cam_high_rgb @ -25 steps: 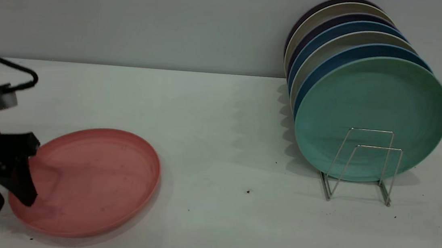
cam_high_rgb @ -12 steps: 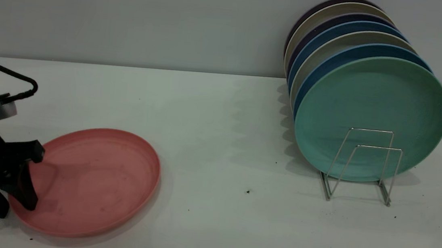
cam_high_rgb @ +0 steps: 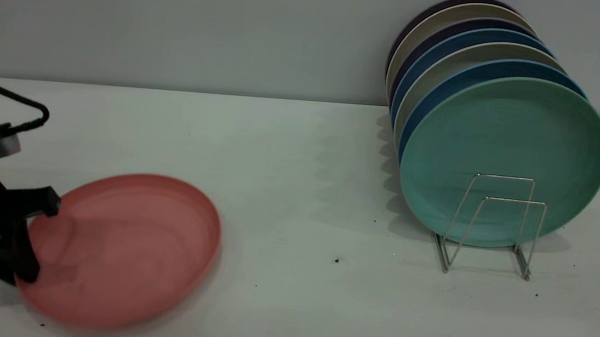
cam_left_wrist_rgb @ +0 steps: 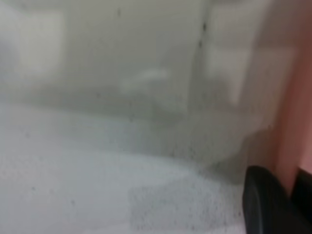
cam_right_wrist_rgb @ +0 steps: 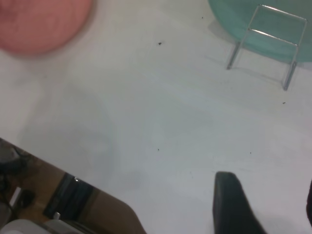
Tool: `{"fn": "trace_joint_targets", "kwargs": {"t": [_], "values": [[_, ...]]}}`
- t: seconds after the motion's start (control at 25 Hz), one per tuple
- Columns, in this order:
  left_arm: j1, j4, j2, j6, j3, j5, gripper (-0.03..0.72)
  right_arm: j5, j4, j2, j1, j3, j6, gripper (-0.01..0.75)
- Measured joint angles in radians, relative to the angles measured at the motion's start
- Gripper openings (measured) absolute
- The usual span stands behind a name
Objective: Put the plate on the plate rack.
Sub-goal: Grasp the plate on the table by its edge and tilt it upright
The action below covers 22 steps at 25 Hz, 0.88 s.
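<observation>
At the left edge of the white worktop [cam_high_rgb: 301, 152], the left gripper [cam_high_rgb: 23, 241] had closed on the near-left rim of the salmon-pink plate [cam_high_rgb: 124, 250], one black finger [cam_high_rgb: 27, 258] lying over the inside of the rim. The plate sat low on the worktop, well apart from the wire plate rack [cam_high_rgb: 492, 225] at the right, where a mint-green plate [cam_high_rgb: 506, 139] fronted a row of upright plates. The right gripper [cam_right_wrist_rgb: 263, 204] hung above the worktop, its fingers spread apart and holding nothing.

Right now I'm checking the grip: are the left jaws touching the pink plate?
Touching. In the exterior view the left gripper clamps the pink plate at its left rim, one jaw overlapping its inner face.
</observation>
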Motion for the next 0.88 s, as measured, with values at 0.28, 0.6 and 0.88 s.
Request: {"fn": "trace_joint_targets", "kwargs": {"t": [0.28, 0.6, 0.88], "values": [[0.0, -0.003, -0.026, 0.042, -0.001, -0.053, 0.025, 0.002, 0.039, 0.0, 0.0, 0.0, 0.0, 0.389], [-0.001, 0.006, -0.143, 0.089, -0.001, -0.134, 0.013, 0.007, 0.119, 0.001, 0.0, 0.0, -0.015, 0.389], [-0.096, 0.01, -0.242, 0.243, 0.002, -0.138, 0.013, 0.043, 0.281, 0.111, 0.0, 0.0, -0.142, 0.389]]}}
